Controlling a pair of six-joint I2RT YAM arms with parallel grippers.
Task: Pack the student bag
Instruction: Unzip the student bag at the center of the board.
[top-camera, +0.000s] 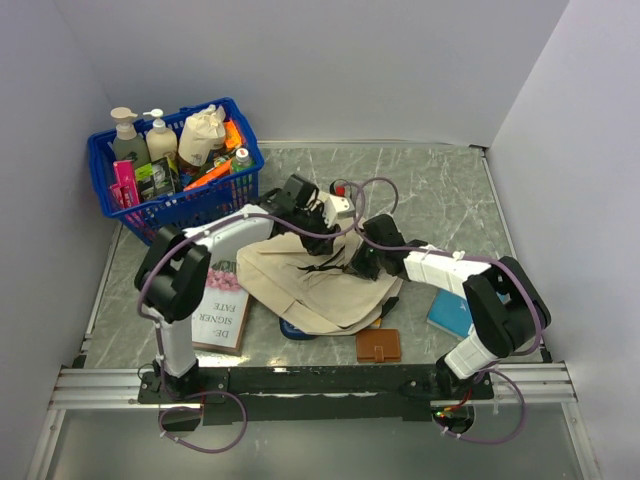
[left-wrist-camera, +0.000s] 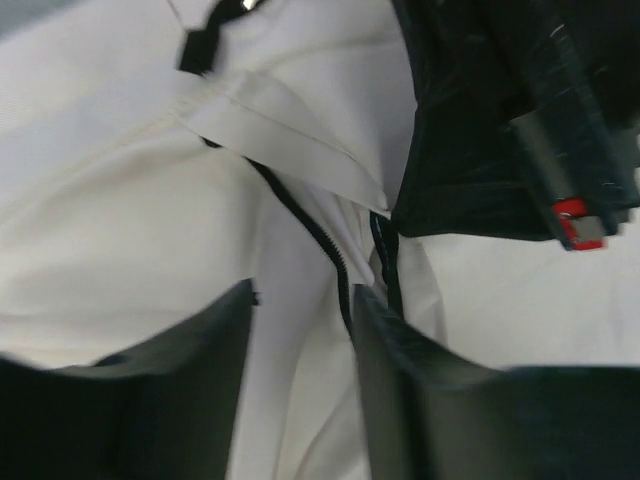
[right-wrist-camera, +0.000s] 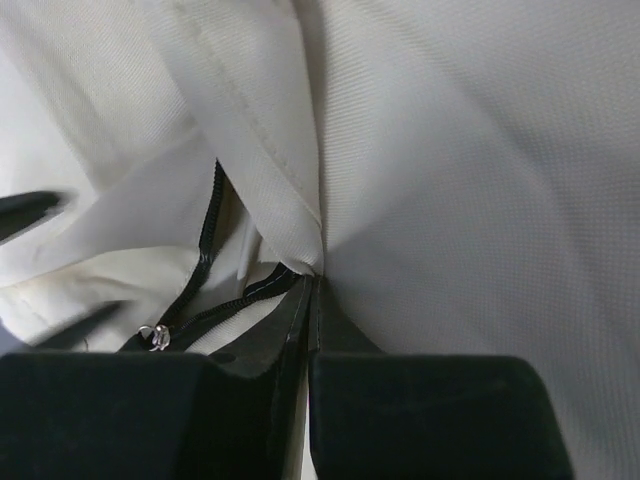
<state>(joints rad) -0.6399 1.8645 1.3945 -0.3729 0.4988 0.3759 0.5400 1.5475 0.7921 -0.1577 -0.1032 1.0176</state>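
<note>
Right wrist: right jaws pinched shut on a fold of the student bag (right-wrist-camera: 450, 200), right beside its black zipper (right-wrist-camera: 205, 250). Left wrist: left jaws stand partly apart, straddling the zipper line, cream fabric between them but not clamped. Top external: bag lies in the middle of the desk (top-camera: 440, 190) under both arms, book (top-camera: 222, 310) at its left, blue basket (top-camera: 200, 205) behind.
</note>
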